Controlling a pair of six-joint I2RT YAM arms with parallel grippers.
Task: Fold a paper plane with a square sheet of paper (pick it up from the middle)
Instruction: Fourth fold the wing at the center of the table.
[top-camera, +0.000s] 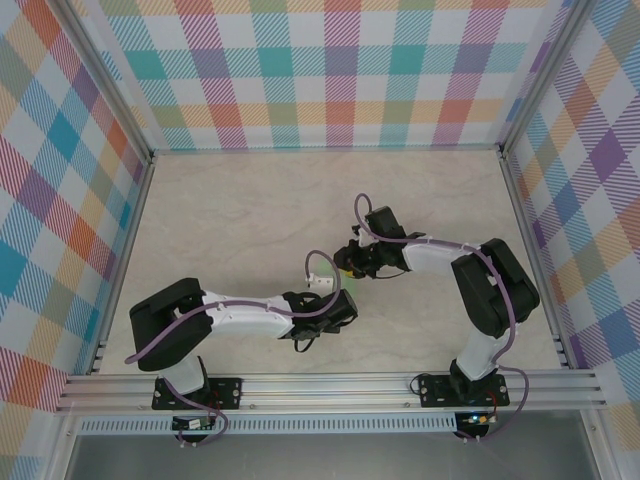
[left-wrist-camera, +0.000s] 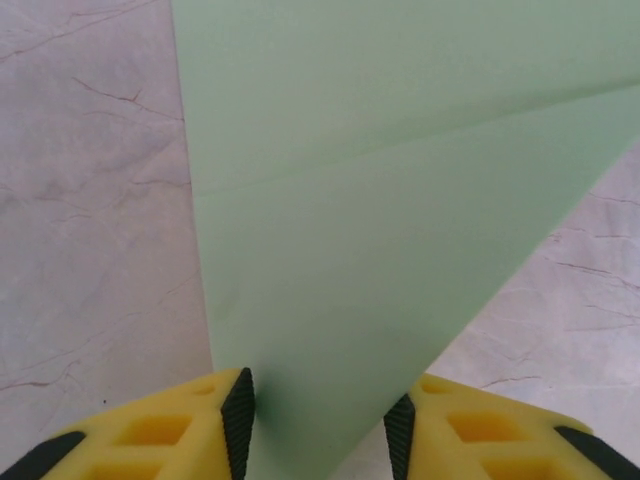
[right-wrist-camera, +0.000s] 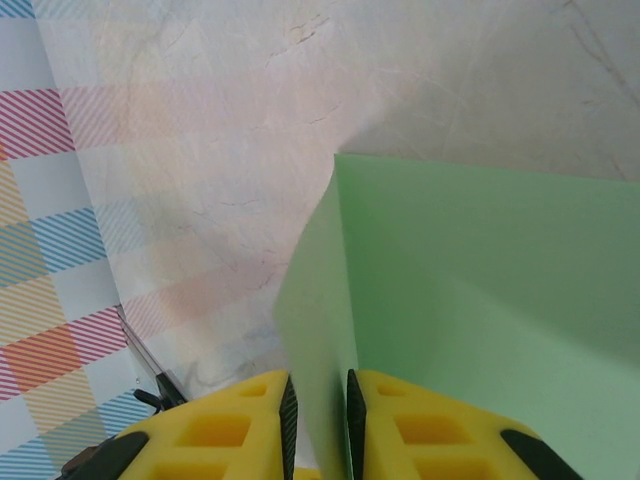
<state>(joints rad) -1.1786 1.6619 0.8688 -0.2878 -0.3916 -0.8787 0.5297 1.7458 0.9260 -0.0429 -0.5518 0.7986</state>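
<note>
The green paper is straddled along its edge by the right gripper, while the left gripper is spread astride the narrow end.

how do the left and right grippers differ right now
Jaws: the left gripper stands partly open, the right gripper nearly shut. The green paper spans the left gripper's gap, seemingly unpinched, while the right gripper straddles a curled-up edge. Both have yellow fingers with black pads.

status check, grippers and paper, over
Left gripper open, jaws either side of the green paper. Right gripper part open around its raised edge. Nothing in the way.
</note>
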